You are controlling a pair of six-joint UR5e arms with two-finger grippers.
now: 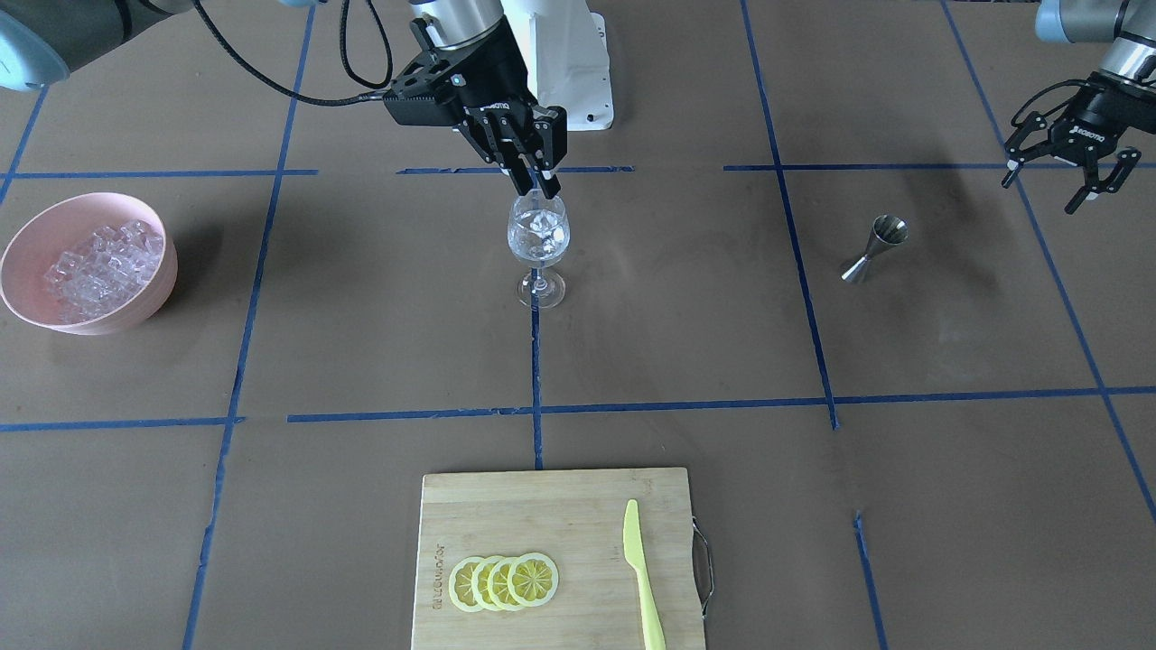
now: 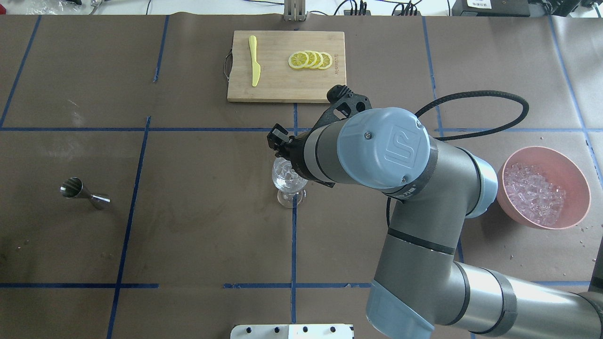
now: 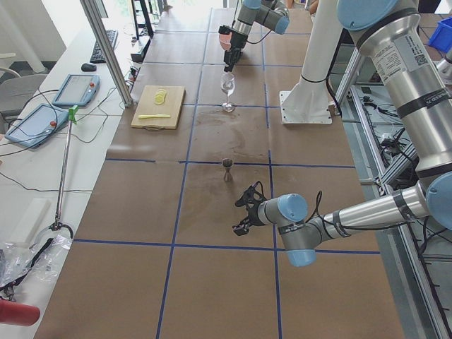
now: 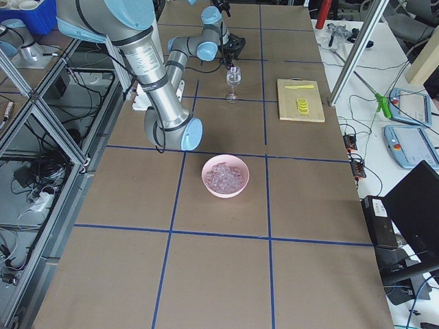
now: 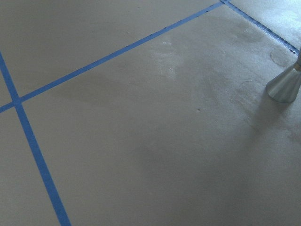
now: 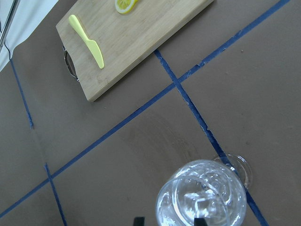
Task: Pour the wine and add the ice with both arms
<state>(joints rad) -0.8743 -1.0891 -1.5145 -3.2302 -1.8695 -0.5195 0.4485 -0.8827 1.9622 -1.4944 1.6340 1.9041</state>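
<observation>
The wine glass [image 1: 538,236] stands at the table's middle on a blue tape line; it also shows in the right wrist view [image 6: 202,197]. Clear ice cubes [image 1: 542,226] lie in its bowl. I cannot tell any clear liquid from the glass. My right gripper [image 1: 537,190] hangs just above the glass rim, fingers a few centimetres apart, and I see nothing between them [image 6: 169,221]. More ice [image 1: 99,271] fills the pink bowl [image 1: 153,302]. My left gripper [image 1: 1070,185] is open and empty, beside the steel jigger [image 1: 871,248].
A bamboo cutting board [image 1: 542,506] at the operators' edge carries lemon slices [image 1: 506,580] and a yellow-green knife [image 1: 641,569]. The white pedestal [image 1: 564,63] stands behind the glass. In the overhead view my right arm [image 2: 400,155] hides part of the glass.
</observation>
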